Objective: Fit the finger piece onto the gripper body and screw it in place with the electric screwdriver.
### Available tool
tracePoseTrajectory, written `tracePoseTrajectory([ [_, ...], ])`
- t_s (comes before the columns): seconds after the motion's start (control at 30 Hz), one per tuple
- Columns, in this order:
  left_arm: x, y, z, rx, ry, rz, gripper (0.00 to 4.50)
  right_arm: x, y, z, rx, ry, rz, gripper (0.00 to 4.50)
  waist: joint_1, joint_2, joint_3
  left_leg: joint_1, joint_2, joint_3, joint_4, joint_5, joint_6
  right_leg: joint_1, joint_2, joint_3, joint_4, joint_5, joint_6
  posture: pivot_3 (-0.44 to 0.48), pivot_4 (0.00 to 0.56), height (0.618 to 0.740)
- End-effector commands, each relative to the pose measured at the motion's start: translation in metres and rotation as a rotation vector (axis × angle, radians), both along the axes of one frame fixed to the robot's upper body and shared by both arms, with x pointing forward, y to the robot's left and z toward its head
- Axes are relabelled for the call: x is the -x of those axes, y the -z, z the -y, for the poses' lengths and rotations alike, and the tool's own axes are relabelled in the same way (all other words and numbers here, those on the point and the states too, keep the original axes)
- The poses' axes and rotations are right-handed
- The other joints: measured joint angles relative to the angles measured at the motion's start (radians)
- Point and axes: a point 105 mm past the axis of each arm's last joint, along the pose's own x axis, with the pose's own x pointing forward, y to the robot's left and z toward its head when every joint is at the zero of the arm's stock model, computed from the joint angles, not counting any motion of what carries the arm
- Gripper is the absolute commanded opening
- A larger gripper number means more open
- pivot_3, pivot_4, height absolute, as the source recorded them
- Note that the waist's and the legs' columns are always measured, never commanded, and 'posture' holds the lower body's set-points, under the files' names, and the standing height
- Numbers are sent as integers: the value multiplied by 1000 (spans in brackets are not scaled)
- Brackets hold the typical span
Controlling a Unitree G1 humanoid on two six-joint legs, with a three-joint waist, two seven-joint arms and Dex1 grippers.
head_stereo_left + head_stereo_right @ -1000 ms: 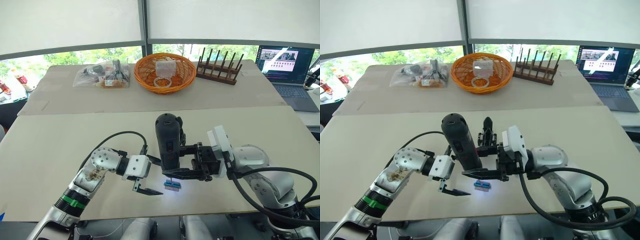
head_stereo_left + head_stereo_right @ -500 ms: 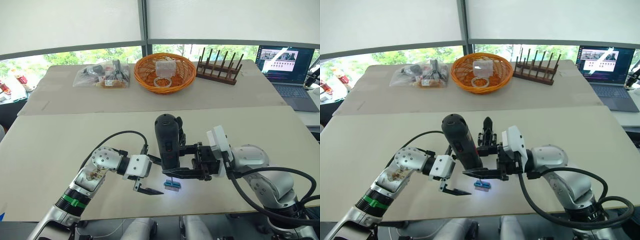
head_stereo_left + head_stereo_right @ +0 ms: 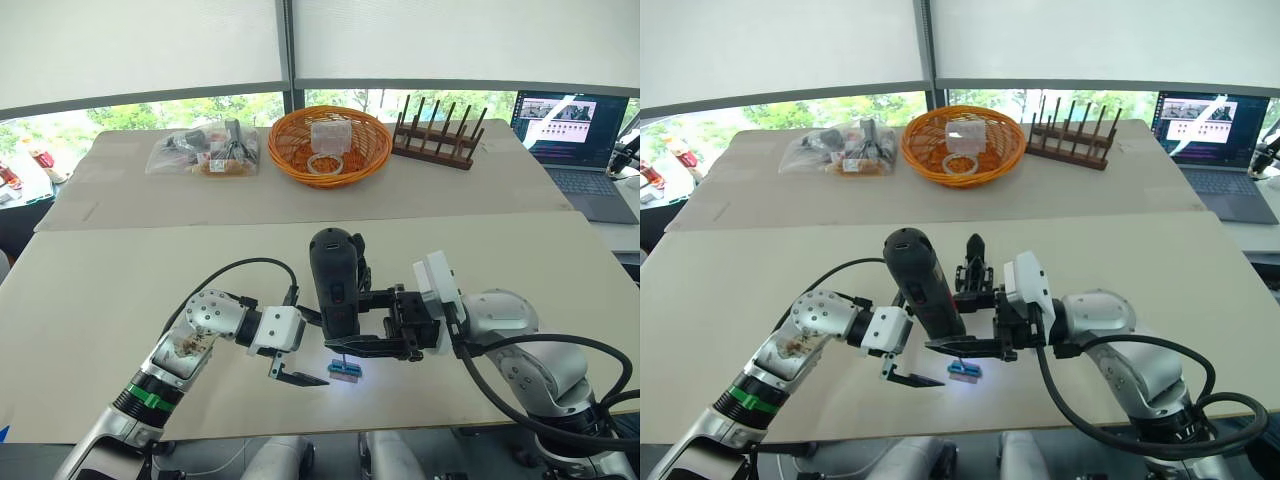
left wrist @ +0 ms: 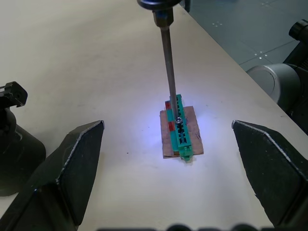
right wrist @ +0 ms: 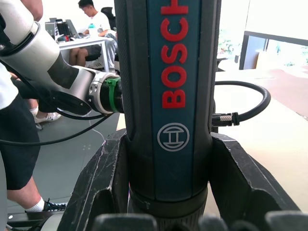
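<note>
While our right gripper (image 3: 375, 345) clamps the long thick black pen-shaped electric screwdriver (image 3: 334, 283) between its two fingers, upright, we take the step in hand to be picking up a screw. The thin metal bit (image 4: 168, 67) comes straight down onto the small green-and-brown block (image 4: 180, 126), which we use as our landmark. It lies on the pale tabletop (image 3: 120, 290), lit by a bluish glow (from the tool's own lamp, we judge). The bit tip meets a small round screw head on the block's green strip; whether it is seated in the recess we cannot tell.

Our left gripper (image 3: 298, 377) hovers low just beside the block on the robot's left, its black fingers (image 4: 72, 168) spread wide and holding nothing, one on each side of the block in its wrist view. The small black gripper body (image 3: 974, 268) with its pointed finger stands just beyond the block, behind the screwdriver. We cannot pick out a loose finger piece.

To do this well, we should keep the screwdriver plumb and press lightly, since a tilted bit could slip off the head. The left fingers could close on the block to steady it, as it looks light and apt to slide. Lift slowly, straight up.
</note>
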Motion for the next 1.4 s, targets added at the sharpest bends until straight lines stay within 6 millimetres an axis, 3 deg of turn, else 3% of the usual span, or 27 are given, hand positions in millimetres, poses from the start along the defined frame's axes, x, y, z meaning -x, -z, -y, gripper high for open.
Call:
tracePoseTrajectory([
  [0.03, -1, -6, 3, 17, 12, 33, 4500, 8, -13, -3, -39, -41, 55, 1956, 0, 0, 0, 0, 0, 0, 0, 0, 0, 0, 0, 0, 0, 0, 0, 0, 150, 740],
  [0.8, -2, -3, 3, 17, 6, 38, 4500, 7, -10, -4, -41, -28, 58, 1956, 0, 0, 0, 0, 0, 0, 0, 0, 0, 0, 0, 0, 0, 0, 0, 0, 150, 740],
  [1.2, -20, -6, -6, 43, -101, 23, 4500, 9, -38, -1, -92, -33, 45, 1956, 0, 0, 0, 0, 0, 0, 0, 0, 0, 0, 0, 0, 0, 0, 0, 0, 150, 740],
  [1.4, -46, -22, -22, 108, -264, -2, 4500, 3, -55, 3, -96, -18, 83, 1956, 0, 0, 0, 0, 0, 0, 0, 0, 0, 0, 0, 0, 0, 0, 0, 0, 150, 740],
])
